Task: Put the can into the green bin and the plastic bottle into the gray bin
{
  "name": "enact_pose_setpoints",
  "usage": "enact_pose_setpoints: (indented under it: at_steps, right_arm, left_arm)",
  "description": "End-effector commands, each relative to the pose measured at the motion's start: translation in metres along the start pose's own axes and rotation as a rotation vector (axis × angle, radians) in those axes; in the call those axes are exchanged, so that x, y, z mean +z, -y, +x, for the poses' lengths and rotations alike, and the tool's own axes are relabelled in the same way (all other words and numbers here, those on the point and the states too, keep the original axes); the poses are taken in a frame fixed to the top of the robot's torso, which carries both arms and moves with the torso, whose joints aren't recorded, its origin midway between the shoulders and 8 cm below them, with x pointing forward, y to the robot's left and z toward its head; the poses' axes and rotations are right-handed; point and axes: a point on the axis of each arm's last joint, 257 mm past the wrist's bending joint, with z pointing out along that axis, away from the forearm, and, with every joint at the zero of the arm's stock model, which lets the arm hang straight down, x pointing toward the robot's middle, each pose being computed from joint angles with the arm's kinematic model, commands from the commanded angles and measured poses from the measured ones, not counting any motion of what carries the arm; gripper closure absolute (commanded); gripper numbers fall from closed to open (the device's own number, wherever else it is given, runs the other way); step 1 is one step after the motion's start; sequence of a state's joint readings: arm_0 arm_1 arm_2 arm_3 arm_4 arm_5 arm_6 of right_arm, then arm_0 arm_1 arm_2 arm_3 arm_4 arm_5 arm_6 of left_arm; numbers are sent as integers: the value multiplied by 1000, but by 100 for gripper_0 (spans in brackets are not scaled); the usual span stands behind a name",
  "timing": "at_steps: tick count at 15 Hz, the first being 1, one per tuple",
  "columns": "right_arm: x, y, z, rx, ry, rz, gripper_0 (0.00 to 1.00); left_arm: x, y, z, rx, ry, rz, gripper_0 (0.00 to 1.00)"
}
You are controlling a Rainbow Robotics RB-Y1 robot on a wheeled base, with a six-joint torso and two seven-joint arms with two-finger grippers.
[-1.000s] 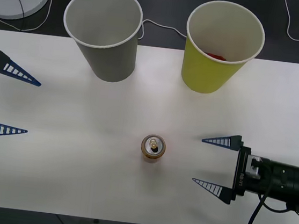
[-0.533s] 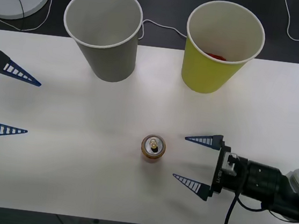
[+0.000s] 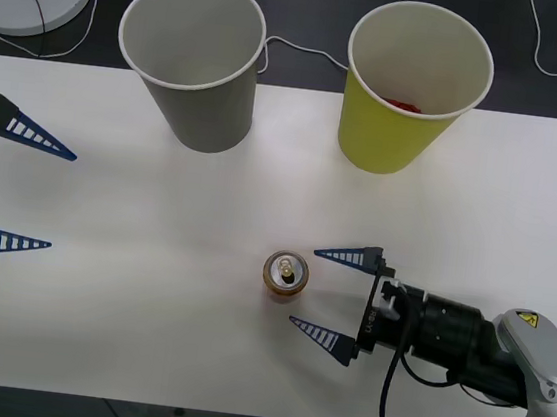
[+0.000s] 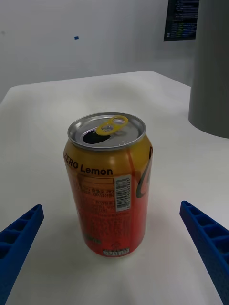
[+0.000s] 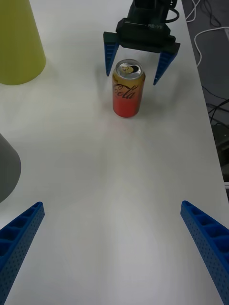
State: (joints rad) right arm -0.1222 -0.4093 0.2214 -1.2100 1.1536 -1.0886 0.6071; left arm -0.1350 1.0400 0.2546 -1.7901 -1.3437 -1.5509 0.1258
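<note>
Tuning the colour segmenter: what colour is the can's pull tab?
Yellow-gold, on a silver lid; the can shows it best in the right wrist view.

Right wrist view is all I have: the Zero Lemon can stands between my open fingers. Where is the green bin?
Observer: The green bin stands at the table's far edge, robot's right, beyond the can and the open right gripper.
Operator: Anything inside it?
Observer: Something red; I cannot tell what.
Operator: And the left gripper?
Observer: The left gripper hangs open at the table's left side, away from the can.
</note>
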Motion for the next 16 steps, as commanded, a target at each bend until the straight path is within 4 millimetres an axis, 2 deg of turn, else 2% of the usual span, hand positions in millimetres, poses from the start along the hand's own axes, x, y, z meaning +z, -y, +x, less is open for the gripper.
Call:
enact_pose_setpoints:
  at_steps: [1, 8, 13, 14, 15, 16]
  right_arm:
    - [15, -2, -2, 0, -1, 2, 0]
    - [52, -6, -6, 19, -4, 27, 0]
    - [56, -3, -8, 14, -3, 37, 0]
    - [56, -2, -8, 6, -5, 36, 40]
    - [57, -2, -9, 5, -4, 36, 86]
    - [57, -1, -8, 5, -5, 37, 98]
  left_arm:
    - [0, 0, 0, 0, 0, 0, 0]
    - [0, 0, 0, 0, 0, 0, 0]
    - [0, 0, 0, 0, 0, 0, 0]
    - [0, 0, 0, 0, 0, 0, 0]
    - [0, 0, 0, 0, 0, 0, 0]
    - [0, 0, 0, 0, 0, 0, 0]
